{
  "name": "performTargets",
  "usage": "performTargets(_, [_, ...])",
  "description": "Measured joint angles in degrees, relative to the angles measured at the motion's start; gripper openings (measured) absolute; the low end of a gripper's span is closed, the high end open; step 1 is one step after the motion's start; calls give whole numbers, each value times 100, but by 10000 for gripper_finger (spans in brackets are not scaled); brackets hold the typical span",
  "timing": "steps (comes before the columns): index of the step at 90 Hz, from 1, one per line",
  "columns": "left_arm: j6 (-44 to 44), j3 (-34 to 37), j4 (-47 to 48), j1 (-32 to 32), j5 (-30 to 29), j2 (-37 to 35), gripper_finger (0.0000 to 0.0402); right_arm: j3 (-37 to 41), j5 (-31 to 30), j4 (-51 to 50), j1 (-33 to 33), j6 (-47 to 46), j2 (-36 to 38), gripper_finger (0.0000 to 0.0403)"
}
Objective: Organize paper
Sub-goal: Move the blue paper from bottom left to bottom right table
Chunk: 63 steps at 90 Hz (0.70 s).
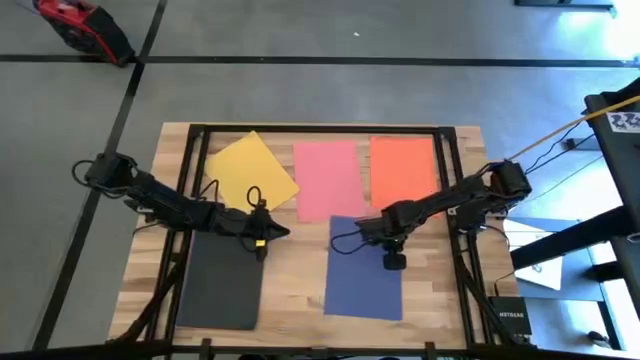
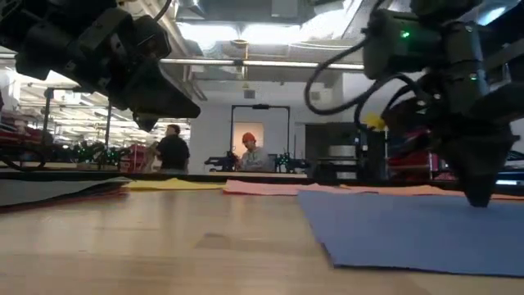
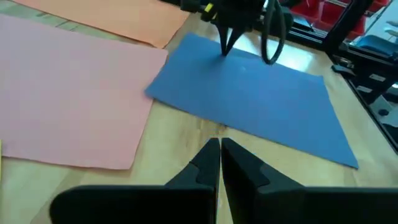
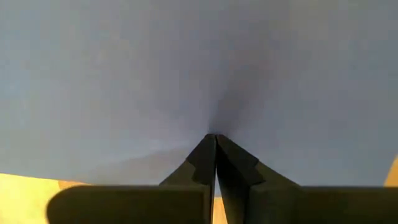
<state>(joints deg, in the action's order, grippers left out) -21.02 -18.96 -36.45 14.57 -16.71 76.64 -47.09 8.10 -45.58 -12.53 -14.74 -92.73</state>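
- From above, five sheets lie on the bench: yellow paper, pink paper and orange paper along the far side, black paper and dark blue paper nearer.
- The right pincer stands on the dark blue sheet; its wrist view shows the fingers pressed together, tips touching the paper.
- The left pincer hangs at the black sheet's far corner; its wrist view shows the fingers together, holding nothing.
- Only the low view shows people in the room behind and the left pincer well above the bench.
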Motion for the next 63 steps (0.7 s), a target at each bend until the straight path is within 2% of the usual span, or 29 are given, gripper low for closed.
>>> performTargets(23, [-2, 0, -9, 0, 2, 0, 0, 384, 42, -220, -428, -187, 243, 0])
performTargets(63, [-2, 0, -21, 0, 0, 0, 0, 425, 217, -998, -1372, -390, 231, 0])
